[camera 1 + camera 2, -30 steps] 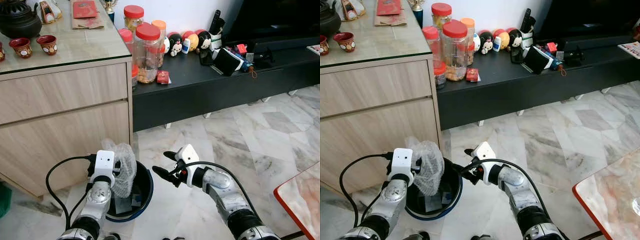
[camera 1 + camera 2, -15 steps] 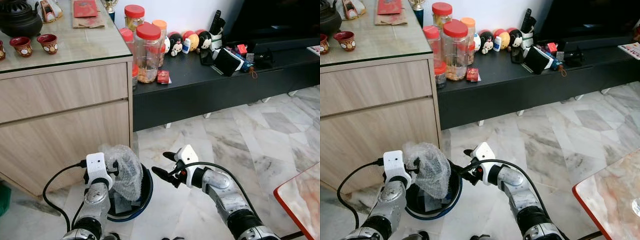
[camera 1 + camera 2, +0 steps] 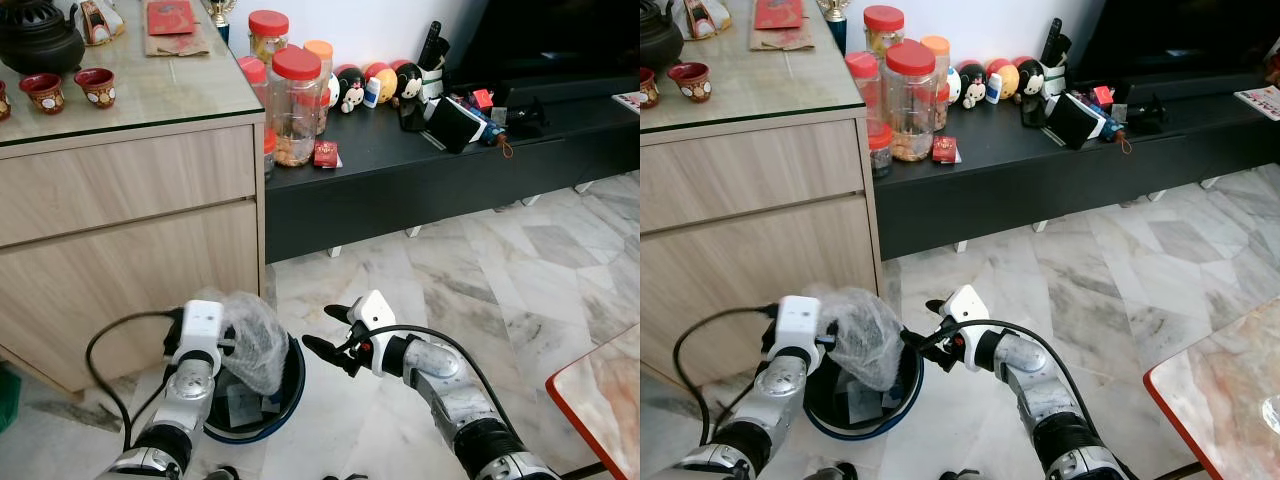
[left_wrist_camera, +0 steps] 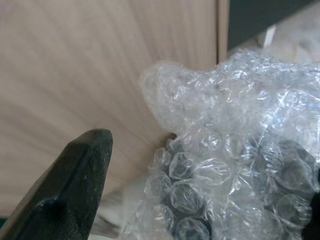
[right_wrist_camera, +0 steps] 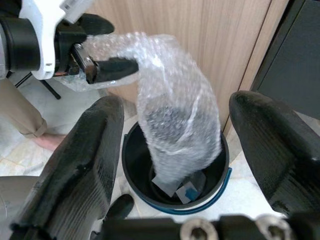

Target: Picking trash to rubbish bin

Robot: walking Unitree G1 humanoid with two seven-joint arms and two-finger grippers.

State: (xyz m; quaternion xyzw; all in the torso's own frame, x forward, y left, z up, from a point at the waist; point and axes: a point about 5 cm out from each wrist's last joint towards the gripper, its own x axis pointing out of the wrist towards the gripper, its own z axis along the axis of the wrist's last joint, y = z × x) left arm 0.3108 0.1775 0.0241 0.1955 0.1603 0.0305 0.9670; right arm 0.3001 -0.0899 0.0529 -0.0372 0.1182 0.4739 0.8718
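Note:
A crumpled sheet of clear bubble wrap [image 3: 256, 342] hangs over a dark round rubbish bin [image 3: 285, 405] with a blue rim, on the floor beside the wooden cabinet. My left gripper [image 3: 226, 345] is open, and on one finger hangs the bubble wrap [image 5: 175, 130], whose lower end dips into the bin [image 5: 212, 187]. Some scraps lie at the bottom of the bin. My right gripper [image 3: 325, 335] is open just right of the bin's rim, with nothing between its fingers [image 5: 82, 170].
A wooden cabinet [image 3: 130, 240] with a glass top stands close behind and left of the bin. A low black shelf [image 3: 440, 170] with jars and toys runs along the wall. A red-edged table corner [image 3: 600, 400] is at the right. Marble floor lies between.
My left gripper has drifted slightly sideways over the bin, still carrying the bubble wrap, which hangs lower into the bin. The right gripper has barely moved.

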